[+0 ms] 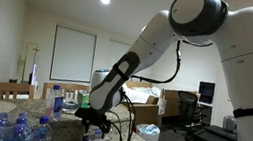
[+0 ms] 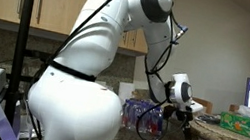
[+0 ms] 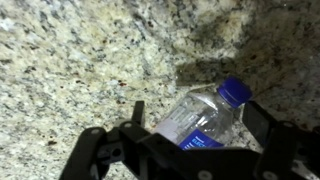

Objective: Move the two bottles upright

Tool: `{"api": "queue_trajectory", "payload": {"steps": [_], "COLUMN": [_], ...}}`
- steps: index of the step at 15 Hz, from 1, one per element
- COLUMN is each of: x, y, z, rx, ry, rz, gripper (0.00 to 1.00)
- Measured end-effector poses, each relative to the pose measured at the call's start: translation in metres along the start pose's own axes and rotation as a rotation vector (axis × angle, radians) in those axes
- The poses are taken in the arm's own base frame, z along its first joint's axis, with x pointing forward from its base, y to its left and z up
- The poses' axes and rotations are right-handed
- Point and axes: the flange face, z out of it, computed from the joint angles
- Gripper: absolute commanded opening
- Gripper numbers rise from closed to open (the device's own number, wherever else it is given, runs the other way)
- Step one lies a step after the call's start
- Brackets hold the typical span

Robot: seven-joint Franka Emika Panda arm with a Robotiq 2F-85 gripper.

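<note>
A small clear water bottle (image 3: 205,118) with a blue cap and a blue label lies on its side on the speckled granite counter (image 3: 80,60) in the wrist view. My gripper (image 3: 196,128) is low over it, with one finger on each side of the bottle. The jaws are open and a gap shows beside the bottle. In both exterior views the gripper (image 1: 95,127) (image 2: 189,123) is down at the counter and this bottle shows by it. I can make out a second loose bottle, standing upright apart from the pack in exterior view 1.
A pack of like bottles (image 1: 2,128) (image 2: 141,115) stands close beside the gripper. A green tissue box (image 2: 248,122) sits further along the counter. Chairs, a desk and a monitor (image 1: 205,92) stand in the room behind.
</note>
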Motion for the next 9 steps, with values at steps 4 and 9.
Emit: {"api": "queue_trajectory", "payload": {"steps": [4, 9], "x": [-0.004, -0.021], "y": [0.019, 0.043], "z": [0.010, 0.024], "rx": [0.168, 0.245], "ry": [0.010, -0.018], "rz": [0.052, 0.112], "gripper": [1.00, 1.00]}}
